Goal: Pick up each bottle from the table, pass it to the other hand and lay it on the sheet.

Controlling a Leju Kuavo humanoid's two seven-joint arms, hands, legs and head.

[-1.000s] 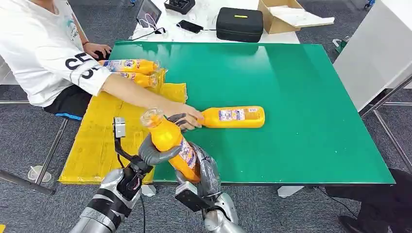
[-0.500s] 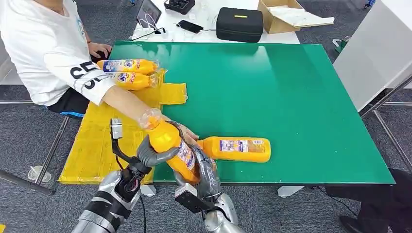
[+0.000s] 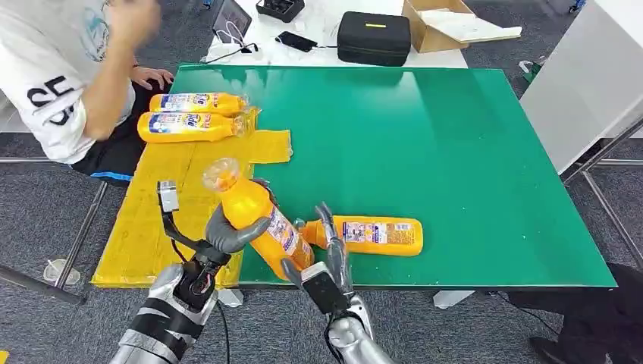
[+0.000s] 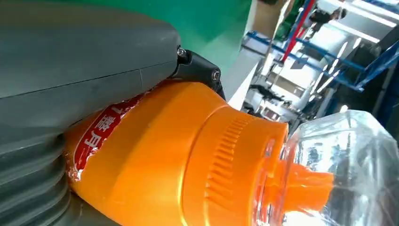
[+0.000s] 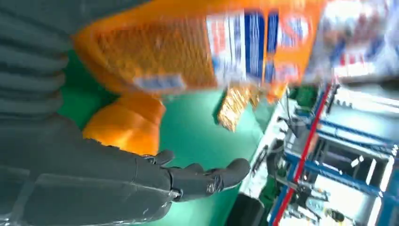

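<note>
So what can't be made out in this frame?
- Head view: left robot hand palm, hidden behind the held bottle.
- Right wrist view: the bottle label, blurred, unreadable.
- Head view: the person, cut by the edge, raised hand blurred.

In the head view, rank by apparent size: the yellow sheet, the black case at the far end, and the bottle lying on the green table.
Largest to smallest:
1. yellow sheet
2. bottle lying on the green table and black case: these look about alike, and the case sits farther from the camera, so I won't rank them.
</note>
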